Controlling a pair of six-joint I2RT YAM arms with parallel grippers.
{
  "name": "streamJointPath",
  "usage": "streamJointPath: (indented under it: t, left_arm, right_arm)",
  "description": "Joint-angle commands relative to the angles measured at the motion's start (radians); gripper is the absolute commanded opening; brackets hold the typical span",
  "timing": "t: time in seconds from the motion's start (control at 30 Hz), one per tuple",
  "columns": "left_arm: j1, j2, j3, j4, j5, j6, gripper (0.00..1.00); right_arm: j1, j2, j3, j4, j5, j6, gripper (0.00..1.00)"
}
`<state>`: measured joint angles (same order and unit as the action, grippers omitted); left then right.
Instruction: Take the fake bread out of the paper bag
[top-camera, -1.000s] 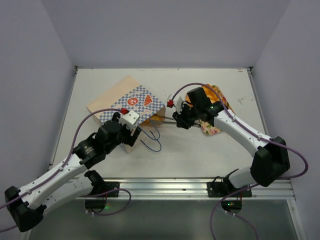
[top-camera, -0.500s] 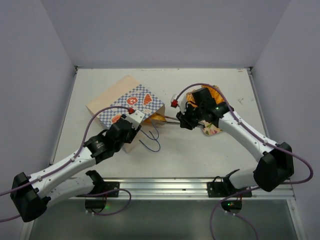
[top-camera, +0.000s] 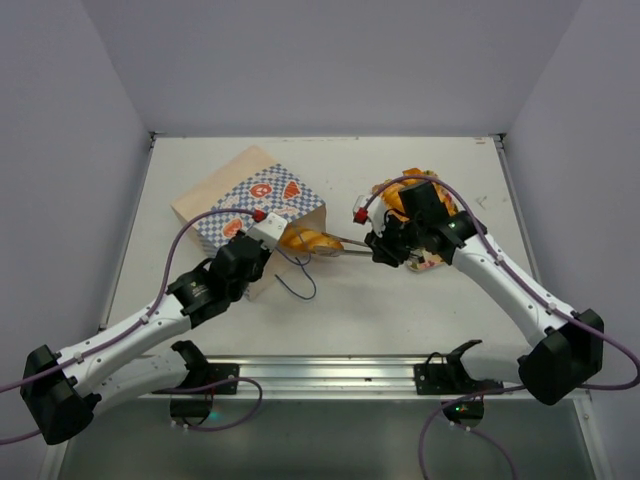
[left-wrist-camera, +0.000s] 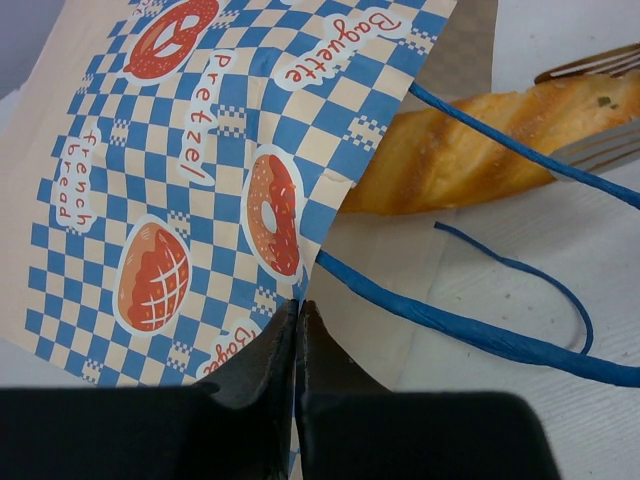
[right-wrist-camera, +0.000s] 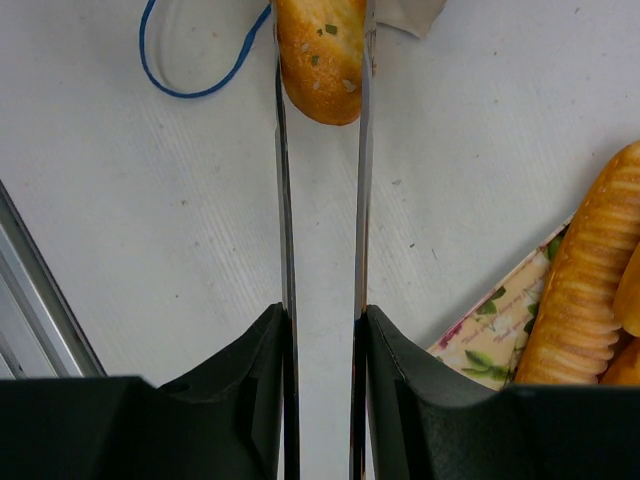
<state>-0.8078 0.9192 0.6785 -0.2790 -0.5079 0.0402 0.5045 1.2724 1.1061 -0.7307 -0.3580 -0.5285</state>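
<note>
Rightward your right arm had drawn since a second back. The paper bag (top-camera: 250, 195), light and floppy on the bench (top-camera: 400, 180), was pinched at its mouth edge by your clenched left fingers (left-wrist-camera: 260, 370). The stiff, glossy baguette loaf (top-camera: 308, 240), likely slippery, lay half out. Your right fingers (right-wrist-camera: 250, 385) squeezed tongs (right-wrist-camera: 362, 200) that nipped its end.

White arms (top-camera: 120, 340), black joints (top-camera: 565, 352); purple cables (top-camera: 172, 262) alongside.

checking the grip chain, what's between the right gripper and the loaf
Metal tongs: the right gripper holds them, and their two arms pinch the loaf at its end, seen in the right wrist view.
</note>
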Motion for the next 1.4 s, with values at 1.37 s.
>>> streamJointPath:
  t: [1.37]
  left_arm:
    - [0.219, 0.170, 0.208, 0.119, 0.118, -0.102, 0.00]
  right_arm:
    - [-0.403, -0.489, 0.081, -0.302, 0.211, -0.136, 0.00]
